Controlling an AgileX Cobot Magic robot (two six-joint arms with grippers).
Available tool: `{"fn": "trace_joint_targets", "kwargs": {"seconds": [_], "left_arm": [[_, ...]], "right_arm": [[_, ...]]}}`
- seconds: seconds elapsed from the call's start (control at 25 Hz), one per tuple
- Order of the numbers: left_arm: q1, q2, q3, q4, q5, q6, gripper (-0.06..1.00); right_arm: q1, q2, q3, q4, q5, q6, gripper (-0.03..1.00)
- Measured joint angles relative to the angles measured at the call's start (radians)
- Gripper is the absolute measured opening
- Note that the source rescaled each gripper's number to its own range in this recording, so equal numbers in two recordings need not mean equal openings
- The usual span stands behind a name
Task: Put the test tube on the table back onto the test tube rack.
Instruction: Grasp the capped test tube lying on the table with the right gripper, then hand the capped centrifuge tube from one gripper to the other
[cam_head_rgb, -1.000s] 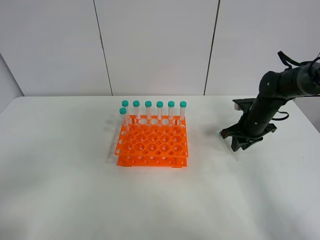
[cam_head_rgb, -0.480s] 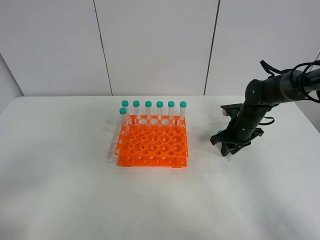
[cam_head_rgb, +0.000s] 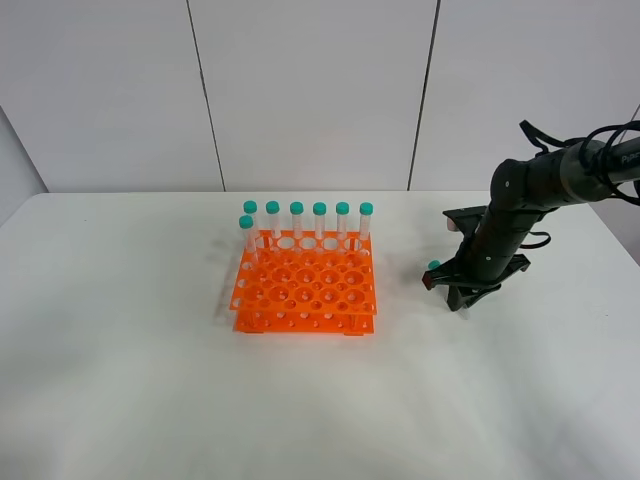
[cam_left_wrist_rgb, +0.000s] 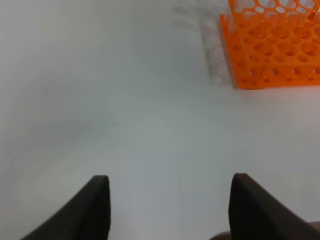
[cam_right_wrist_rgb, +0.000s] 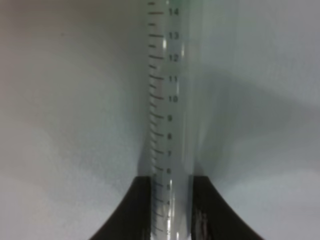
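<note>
The right jaws pinched the test tube (cam_right_wrist_rgb: 169, 100) toward its capless end, low over the bench (cam_head_rgb: 120, 380), right of the test tube rack (cam_head_rgb: 305, 285). The left jaws stood spread. Gripped off-centre, the smooth tube might swivel or slip when raised.

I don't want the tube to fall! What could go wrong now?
1. The right fingers pinch the test tube only near one end, so the smooth tube could slip or swing when lifted.
2. It points sideways near the table. If it is not turned upright, it could jam on the test tube rack.
3. Other tubes stand along the rack's back and could get knocked.
</note>
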Motion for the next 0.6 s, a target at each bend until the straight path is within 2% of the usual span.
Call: {"fn": "trace_joint_targets", "kwargs": {"seconds": [0.36, 0.6], "left_arm": [[0.000, 0.000, 0.000, 0.000, 0.000, 0.000, 1.00], [0.000, 0.000, 0.000, 0.000, 0.000, 0.000, 1.00]], "right_arm": [[0.000, -0.007, -0.001, 0.000, 0.003, -0.009, 0.00], [0.000, -0.124, -0.038, 0.001, 0.028, -0.051, 0.00]]}}
